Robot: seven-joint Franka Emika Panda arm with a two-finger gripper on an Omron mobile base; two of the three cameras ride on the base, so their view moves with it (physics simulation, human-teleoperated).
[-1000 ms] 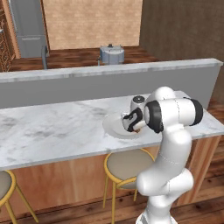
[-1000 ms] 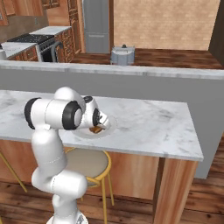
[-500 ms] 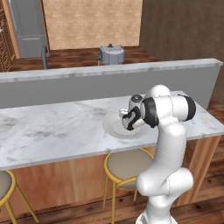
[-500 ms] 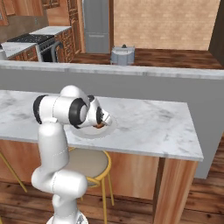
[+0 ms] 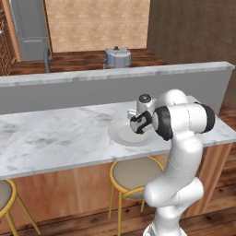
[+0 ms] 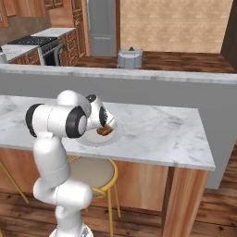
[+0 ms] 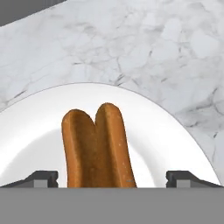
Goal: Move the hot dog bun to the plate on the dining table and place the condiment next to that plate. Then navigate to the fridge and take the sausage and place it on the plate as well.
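Hand over split orange-brown bun

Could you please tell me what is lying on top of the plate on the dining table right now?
The hot dog bun lies on the plate, split side up, between the open gripper fingertips. The bun's near end is cut off by the bottom of the hand view.

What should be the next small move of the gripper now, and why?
Probably lift the gripper straight up, clear of the plate. The hot dog bun already lies on the plate on the dining table, and the fingertips stand wide apart on either side of it, so it seems released.
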